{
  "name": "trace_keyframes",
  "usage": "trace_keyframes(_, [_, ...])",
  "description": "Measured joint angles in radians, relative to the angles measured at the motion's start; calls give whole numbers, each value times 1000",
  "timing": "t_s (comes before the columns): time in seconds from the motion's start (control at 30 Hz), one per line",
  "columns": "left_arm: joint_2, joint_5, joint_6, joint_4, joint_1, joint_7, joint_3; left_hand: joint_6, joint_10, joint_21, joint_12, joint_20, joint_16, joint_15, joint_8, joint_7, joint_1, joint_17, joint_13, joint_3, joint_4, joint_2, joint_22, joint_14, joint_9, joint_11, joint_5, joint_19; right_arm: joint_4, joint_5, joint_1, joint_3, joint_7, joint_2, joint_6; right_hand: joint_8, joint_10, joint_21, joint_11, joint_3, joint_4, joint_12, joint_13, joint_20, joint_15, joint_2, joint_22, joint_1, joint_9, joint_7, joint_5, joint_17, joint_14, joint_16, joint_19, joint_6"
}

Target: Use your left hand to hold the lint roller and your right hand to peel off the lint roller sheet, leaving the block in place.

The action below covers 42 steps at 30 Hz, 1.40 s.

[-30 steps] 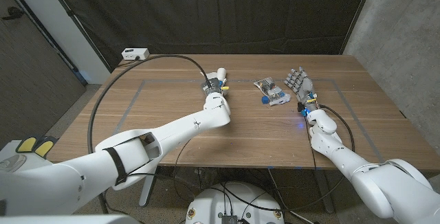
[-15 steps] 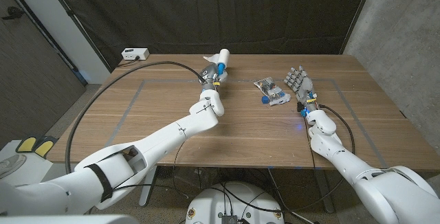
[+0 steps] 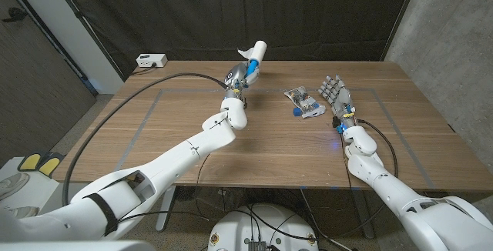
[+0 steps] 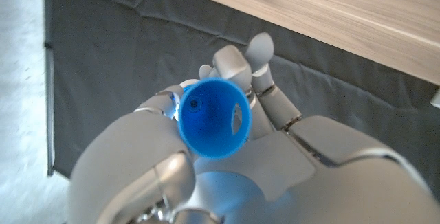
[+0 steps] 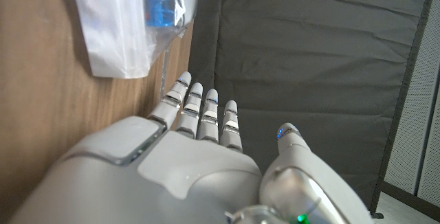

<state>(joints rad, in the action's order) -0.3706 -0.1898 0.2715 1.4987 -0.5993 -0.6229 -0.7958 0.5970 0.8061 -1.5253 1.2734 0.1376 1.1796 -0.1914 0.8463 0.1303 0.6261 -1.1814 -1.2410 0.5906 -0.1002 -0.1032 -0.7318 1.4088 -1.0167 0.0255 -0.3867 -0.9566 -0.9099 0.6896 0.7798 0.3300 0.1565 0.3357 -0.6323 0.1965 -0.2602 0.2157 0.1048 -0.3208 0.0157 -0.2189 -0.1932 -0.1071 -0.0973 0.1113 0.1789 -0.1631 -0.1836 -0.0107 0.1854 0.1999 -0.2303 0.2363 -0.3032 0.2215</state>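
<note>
My left hand [image 3: 238, 78] grips the blue handle of the lint roller [image 3: 254, 55] and holds it up over the far middle of the table, white roll pointing up and away. In the left wrist view the round blue handle end [image 4: 214, 118] sits inside my curled fingers [image 4: 237, 66]. A clear plastic bag with a blue block [image 3: 302, 102] lies on the table between my hands; the right wrist view shows the bag [image 5: 113, 25] and the block [image 5: 157, 7] close up. My right hand [image 3: 336, 95] stands to its right, fingers straight and apart, holding nothing.
A small white box [image 3: 150, 61] sits at the table's far left corner. A black cable [image 3: 139, 97] arcs over the left side of the wooden table [image 3: 277, 143]. Dark curtains hang behind, and a concrete wall stands to the right.
My left hand has lifted the lint roller off the table and carried it up and away toward the far edge. My right hand has stayed where it was.
</note>
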Motion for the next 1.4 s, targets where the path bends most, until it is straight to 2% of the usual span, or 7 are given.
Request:
trace_keyframes(0.17, [-3, 66, -149, -27, -18, 56, 44, 38, 59, 1, 0, 14, 43, -1, 57, -4, -59, 5, 0, 1, 0, -1, -25, 12, 18, 16, 39, -36, -24, -13, 14, 5, -12, 4, -10, 0, -4, 0, 4, -6, 7, 0, 0, 0, -4, 0, 0, 0, 0, 6, 0, 0, -6, -4, 0, 6])
trace_keyframes(0.33, [0, 155, -292, -62, -30, 136, 85, 45, 87, 6, 0, 25, 74, 0, 102, -3, -61, 21, 0, 32, 19, -1, -35, 17, 36, 33, 83, -65, -41, -26, 21, 12, -21, 8, -16, 0, -5, 0, 5, -11, 11, 0, 0, 0, -4, 0, 0, 0, 0, 6, 0, 0, -6, -4, 0, 6])
trace_keyframes(0.57, [16, 325, -479, -137, -33, 319, 133, 69, 115, 1, 0, 31, 145, 4, 211, 11, -61, 57, 3, 105, 90, -1, -35, 21, -3, 60, 194, -72, -48, -43, 21, 21, -28, 10, -28, 0, -5, 0, 5, -15, 15, 0, 0, 0, -4, 1, 0, -10, 0, 5, 0, 0, -6, -4, 0, 5])
trace_keyframes(0.77, [43, 466, -611, -231, -14, 500, 164, 69, 115, 6, 0, 32, 174, 5, 228, 11, -61, 81, 3, 120, 105, -1, -24, 20, 13, 60, 206, -82, -43, -53, 16, 26, -30, 7, -40, 0, -5, 0, 5, -16, 16, 5, 0, 0, -4, 1, 0, -10, 0, 2, 0, -5, -6, -4, 0, 9])
trace_keyframes(1.1, [142, 718, -826, -505, 80, 861, 209, 84, 123, 13, 0, 32, 221, 13, 265, 18, -61, 125, 3, 144, 128, -1, 13, 19, 83, 47, 209, -82, -22, -60, 8, 29, -32, -3, -67, 0, -9, 0, 1, -16, 16, 5, 0, 0, 1, 1, 0, -10, 0, 2, 0, -2, -11, -4, 0, 9])
trace_keyframes(1.17, [167, 750, -851, -561, 102, 914, 219, 94, 131, 22, 0, 35, 237, 13, 281, 16, -64, 133, 3, 186, 102, -4, 43, 19, 89, 39, 208, -78, -18, -61, 8, 29, -32, -5, -73, 0, -9, 0, 1, -16, 16, 4, 0, 0, 1, 1, 0, -10, 0, 2, 0, -2, -11, -4, 0, 9])
trace_keyframes(1.4, [261, 871, -934, -801, 203, 1168, 269, 99, 132, 59, 0, 19, 269, 14, 347, 15, -65, 146, 3, 186, 102, -5, 184, 8, 58, 39, 200, -40, -4, -64, 6, 29, -36, -13, -92, 0, -14, 0, 5, -16, 16, 4, 0, 0, 5, 1, 0, -10, 0, 2, 0, -2, -16, -4, 0, 9])
